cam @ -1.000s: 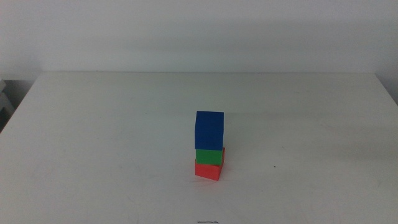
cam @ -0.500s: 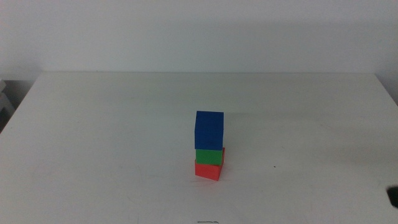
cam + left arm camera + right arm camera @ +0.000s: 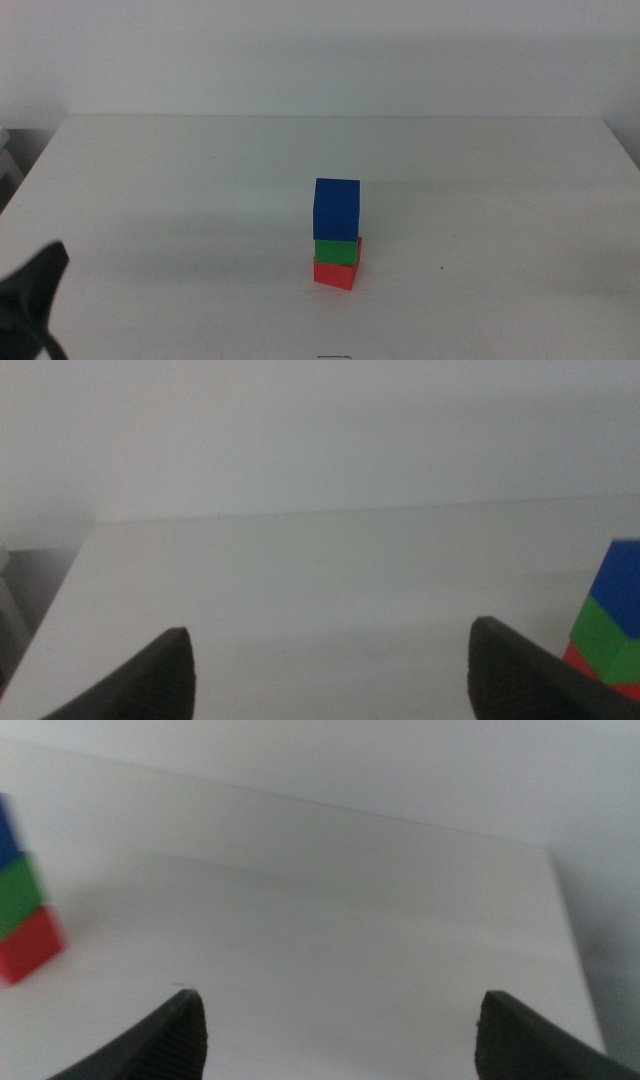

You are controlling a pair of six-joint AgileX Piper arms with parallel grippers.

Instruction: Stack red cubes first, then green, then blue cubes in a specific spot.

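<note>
- We see the white table (image 3: 180,180) first, the biggest thing here, bare apart from one small tower a little right of its centre.
- The tower stands complete as we judge it: blue cube (image 3: 336,209) on top, green cube (image 3: 335,250) in the middle, red cube (image 3: 334,272) at the bottom, each resting on the one below (the blue one looks a touch larger and overhangs slightly).
- The specific spot carries no mark, so we take it to be the patch under the red cube.
- The left gripper (image 3: 30,300) shows as a dark shape at the lower left corner of the middle view, well apart from the stack; its jaws are spread wide and hold nothing (image 3: 330,660).
- From that gripper the tower lies off to its right side, upright, its long axis vertical.
- The right gripper (image 3: 340,1020) is out of the middle view; its jaws are spread too, empty, with the stack off to its left.
- No containers are in sight (nothing to fill or empty).
- We judge the stacking done, with no further grasp called for.
</note>
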